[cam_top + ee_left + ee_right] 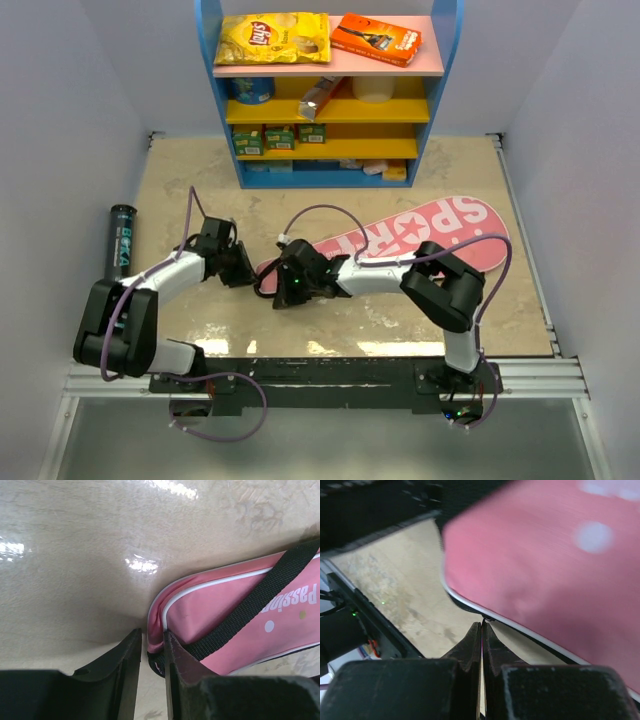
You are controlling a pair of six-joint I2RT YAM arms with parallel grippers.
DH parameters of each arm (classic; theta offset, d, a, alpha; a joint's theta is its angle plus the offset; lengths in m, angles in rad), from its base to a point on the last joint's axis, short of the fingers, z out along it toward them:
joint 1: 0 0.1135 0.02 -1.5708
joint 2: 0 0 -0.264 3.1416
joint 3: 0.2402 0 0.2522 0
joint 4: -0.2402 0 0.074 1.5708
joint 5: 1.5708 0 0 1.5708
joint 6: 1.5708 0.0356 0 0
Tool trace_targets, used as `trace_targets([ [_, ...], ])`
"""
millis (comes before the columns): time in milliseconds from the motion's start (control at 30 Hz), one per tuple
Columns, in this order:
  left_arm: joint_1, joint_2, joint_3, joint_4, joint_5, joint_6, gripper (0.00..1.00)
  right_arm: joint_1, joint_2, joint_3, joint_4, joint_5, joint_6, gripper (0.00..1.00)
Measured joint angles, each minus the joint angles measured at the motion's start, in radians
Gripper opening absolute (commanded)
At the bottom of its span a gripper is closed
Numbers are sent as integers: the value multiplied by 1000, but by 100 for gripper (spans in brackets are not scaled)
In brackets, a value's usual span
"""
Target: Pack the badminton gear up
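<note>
The pink bag [420, 235] lies flat on the table [400, 325], slanting from its narrow end at near centre to its broad SPORT-lettered head at far right. That head stops short of the table's right edge.

Only the left wrist view shows the grasp. The left gripper [153, 632] is closing on a fold of the narrow end's white-piped rim, and a black strap [250, 605] crosses the pink bag [200, 605] just beyond it.

In the right wrist view the right gripper [482, 625] is clenched to a slit. Its tips meet a small dark piece on the blurred edge of the pink bag [545, 580]. Whether they nip that piece cannot be told.

From above, the left gripper [243, 268] and right gripper [280, 293] sit just beside each other, wrists crowding that end. The black tube [120, 240] lies well apart near the left wall. Bare tabletop runs along the bag's near side, and more lies between the bag and the far shelf [330, 150].
</note>
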Motion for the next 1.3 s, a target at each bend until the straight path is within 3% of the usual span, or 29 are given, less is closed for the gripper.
trace_targets([
  [400,-47,-27,-28,30,24,11,26,84,131,178,-52,71,152,0],
  [900,-99,-65,-39,34,0,21,25,122,154,278,-200,265,296,0],
  [933,-99,-66,-39,35,0,21,25,124,154,279,-203,275,296,2],
  [1100,-101,-70,-39,34,-2,27,25,126,150,280,-213,290,292,32],
  [1300,-111,-82,-39,33,24,27,25,124,58,224,-250,282,249,48],
])
